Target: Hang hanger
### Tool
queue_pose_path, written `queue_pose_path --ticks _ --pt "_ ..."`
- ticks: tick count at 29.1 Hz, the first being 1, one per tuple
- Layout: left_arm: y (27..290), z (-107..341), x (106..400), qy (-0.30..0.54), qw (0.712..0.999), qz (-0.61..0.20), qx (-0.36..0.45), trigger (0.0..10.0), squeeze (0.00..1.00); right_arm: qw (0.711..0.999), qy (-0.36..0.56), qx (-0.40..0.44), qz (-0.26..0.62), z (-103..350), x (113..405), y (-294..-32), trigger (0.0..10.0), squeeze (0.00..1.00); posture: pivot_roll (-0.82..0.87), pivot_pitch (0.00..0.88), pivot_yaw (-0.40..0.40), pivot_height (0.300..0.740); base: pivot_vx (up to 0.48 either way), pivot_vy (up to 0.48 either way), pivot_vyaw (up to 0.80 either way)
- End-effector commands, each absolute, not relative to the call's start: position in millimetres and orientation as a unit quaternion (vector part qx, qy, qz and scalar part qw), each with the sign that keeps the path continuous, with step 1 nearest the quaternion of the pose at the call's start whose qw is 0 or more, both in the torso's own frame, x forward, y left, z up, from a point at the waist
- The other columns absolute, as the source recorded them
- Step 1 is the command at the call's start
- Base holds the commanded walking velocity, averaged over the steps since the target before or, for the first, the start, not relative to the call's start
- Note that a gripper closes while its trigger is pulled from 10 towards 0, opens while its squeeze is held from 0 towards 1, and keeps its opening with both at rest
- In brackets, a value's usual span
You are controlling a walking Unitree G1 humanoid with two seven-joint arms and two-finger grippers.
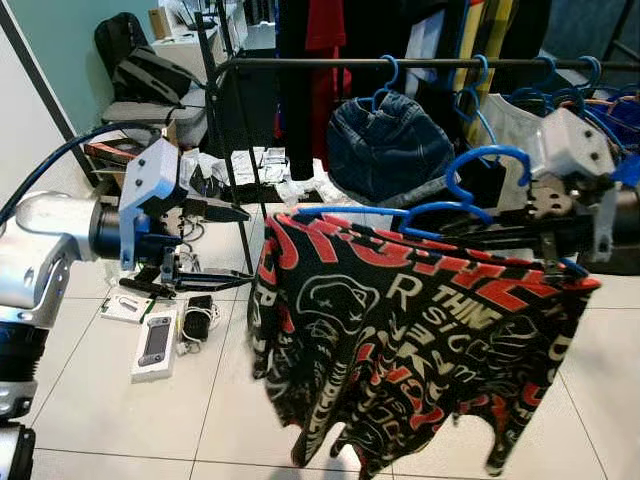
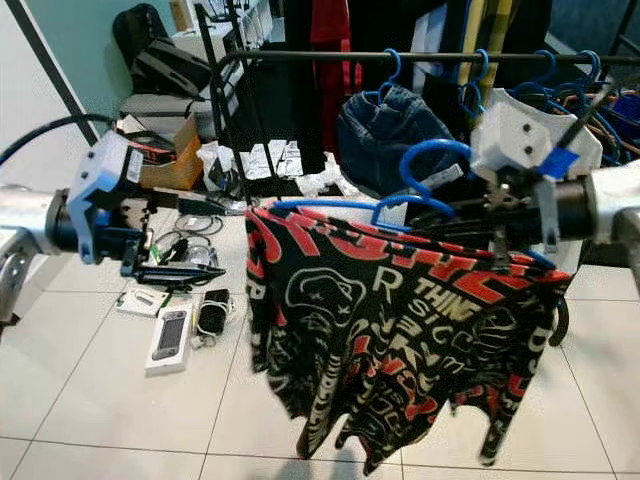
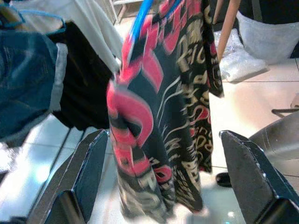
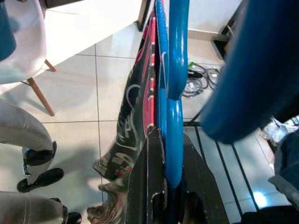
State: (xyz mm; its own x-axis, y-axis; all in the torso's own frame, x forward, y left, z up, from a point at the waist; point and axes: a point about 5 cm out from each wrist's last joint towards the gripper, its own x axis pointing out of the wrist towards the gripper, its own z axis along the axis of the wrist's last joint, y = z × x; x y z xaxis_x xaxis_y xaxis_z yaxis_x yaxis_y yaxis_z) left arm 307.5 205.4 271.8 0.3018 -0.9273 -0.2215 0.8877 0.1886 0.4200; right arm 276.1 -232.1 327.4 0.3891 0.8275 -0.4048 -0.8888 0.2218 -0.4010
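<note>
The right gripper (image 1: 470, 222), at 3 o'clock, is clamped on a blue hanger (image 1: 440, 205) carrying a black-and-red shirt (image 1: 400, 350), held just below the rail (image 1: 420, 63). The left gripper (image 1: 235, 245), at 9 o'clock, has its jaws apart, beside the shirt. Pale floor tiles (image 1: 130, 400) lie below, with boxes (image 1: 155, 345) and cables at 8 o'clock. Jeans (image 1: 385, 145) hang at 12 o'clock.

Blue hanger (image 1: 420, 208), black-red-white printed shirt (image 1: 420, 350)
</note>
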Motion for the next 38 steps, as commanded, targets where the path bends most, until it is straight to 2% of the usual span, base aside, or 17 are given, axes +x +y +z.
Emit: queue_pose_path --ticks 1,7,19,20,21,32,35,38 --pt "205.6 261.8 312.3 -0.033 0.779 -0.578 0.24 10.0 0.0 0.77 0.016 -0.296 0.564 343.7 265.7 -231.7 0.0 0.0 -0.09 0.058 0.066 0.74 0.0 0.0 0.0" --pt "195.2 262.9 321.7 -0.071 0.794 -0.562 0.223 10.0 0.0 0.754 0.018 -0.295 0.587 339.5 260.1 -224.3 0.0 0.0 -0.1 0.056 0.066 0.74 0.0 0.0 0.0" --pt "193.4 261.3 320.4 -0.068 0.789 -0.575 0.206 10.0 0.0 0.752 0.016 -0.292 0.59 337.8 260.7 -222.5 0.0 0.0 -0.09 0.053 0.066 0.74 0.0 0.0 0.0" --pt "192.4 259.2 316.6 -0.065 0.782 -0.589 0.194 0.8 0.0 0.752 0.013 -0.292 0.591 337.9 261.5 -221.5 0.0 0.0 -0.09 0.052 0.062 0.74 0.0 0.0 0.0" --pt "190.8 256.8 312.6 -0.061 0.773 -0.604 0.183 0.0 0.0 0.752 0.011 -0.292 0.591 338.4 262.0 -220.7 0.0 0.0 -0.09 0.052 0.06 0.74 0.0 0.0 0.0" --pt "166.7 245.5 307.2 -0.074 0.757 -0.636 0.128 0.0 0.0 0.752 -0.002 -0.29 0.592 340.5 263.2 -215.5 0.0 0.0 -0.09 0.047 0.063 0.74 0.0 0.0 0.0" --pt "164.0 245.8 308.5 -0.079 0.759 -0.634 0.125 0.0 0.0 0.751 0.001 -0.291 0.592 339.3 263.0 -214.9 0.0 0.0 -0.09 0.044 0.062 0.74 0.0 0.0 0.0" --pt "171.4 252.3 312.8 -0.085 0.774 -0.613 0.136 0.0 0.0 0.757 0.023 -0.3 0.58 333.9 264.4 -219.1 0.0 0.0 -0.09 0.042 0.063 0.74 0.0 0.0 0.0"
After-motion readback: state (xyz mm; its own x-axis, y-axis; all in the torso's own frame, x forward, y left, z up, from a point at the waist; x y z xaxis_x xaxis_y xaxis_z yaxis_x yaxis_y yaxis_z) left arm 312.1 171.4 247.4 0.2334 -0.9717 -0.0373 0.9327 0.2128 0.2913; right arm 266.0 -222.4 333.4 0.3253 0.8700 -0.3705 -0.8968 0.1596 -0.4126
